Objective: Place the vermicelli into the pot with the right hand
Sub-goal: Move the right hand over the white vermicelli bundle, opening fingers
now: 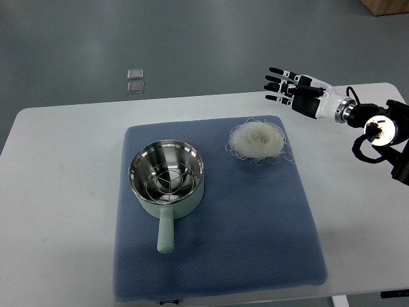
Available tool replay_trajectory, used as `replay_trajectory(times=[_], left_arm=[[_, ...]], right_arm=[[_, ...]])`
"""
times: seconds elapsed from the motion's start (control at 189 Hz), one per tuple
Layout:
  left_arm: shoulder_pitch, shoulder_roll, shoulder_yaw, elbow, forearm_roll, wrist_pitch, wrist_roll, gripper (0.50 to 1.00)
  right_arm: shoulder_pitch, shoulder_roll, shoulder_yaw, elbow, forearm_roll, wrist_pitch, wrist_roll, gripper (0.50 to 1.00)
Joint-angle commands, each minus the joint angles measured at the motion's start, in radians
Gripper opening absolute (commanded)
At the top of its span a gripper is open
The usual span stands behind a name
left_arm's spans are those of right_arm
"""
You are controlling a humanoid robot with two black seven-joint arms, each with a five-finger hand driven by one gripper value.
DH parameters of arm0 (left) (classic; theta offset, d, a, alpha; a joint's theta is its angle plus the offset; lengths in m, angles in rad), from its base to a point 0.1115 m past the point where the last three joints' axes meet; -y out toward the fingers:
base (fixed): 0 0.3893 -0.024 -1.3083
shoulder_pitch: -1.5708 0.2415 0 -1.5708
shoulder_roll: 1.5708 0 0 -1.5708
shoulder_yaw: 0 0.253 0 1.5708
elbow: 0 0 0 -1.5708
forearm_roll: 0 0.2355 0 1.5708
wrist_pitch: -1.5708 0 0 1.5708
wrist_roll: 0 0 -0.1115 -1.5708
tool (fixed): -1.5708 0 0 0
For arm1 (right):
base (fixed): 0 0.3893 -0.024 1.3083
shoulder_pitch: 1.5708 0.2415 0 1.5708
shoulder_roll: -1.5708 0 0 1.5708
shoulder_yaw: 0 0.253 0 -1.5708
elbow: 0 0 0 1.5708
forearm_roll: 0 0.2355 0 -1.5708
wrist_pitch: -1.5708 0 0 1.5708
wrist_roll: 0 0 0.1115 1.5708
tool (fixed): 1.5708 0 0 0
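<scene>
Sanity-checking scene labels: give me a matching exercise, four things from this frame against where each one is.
Things:
1. pot
2. vermicelli
3. right hand
4. mat

Places:
A. in the air past the table's far right edge, fingers spread, holding nothing
B. left half of the mat, handle pointing to the near edge
C. flat on the white table, under the other items
D. far right part of the mat, loose nest

Pairs: 1-B, 2-D, 3-A, 4-C

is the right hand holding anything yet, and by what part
Nothing. The right hand is open, fingers spread, apart from the vermicelli, which lies on the mat beside the pot.
</scene>
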Motion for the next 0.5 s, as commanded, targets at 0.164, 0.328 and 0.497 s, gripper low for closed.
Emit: replay_trajectory(times=[0.164, 0.328, 0.497], left_arm=[[0.002, 0.0, 0.0, 0.0, -0.002, 0.013, -0.003, 1.0], [0.0, 0.0, 0.001, 0.011, -0.002, 0.013, -0.002, 1.0], [-0.012, 0.0, 0.003, 0.014, -0.003, 0.013, -0.002, 1.0]], right_arm=[[0.0, 0.017, 0.001, 0.0, -0.006, 0.0, 0.003, 0.928], [0.004, 0.017, -0.001, 0.0, -0.013, 0.006, 0.004, 0.928], [0.013, 0.015, 0.001, 0.0, -0.063, 0.005, 0.007, 0.926]])
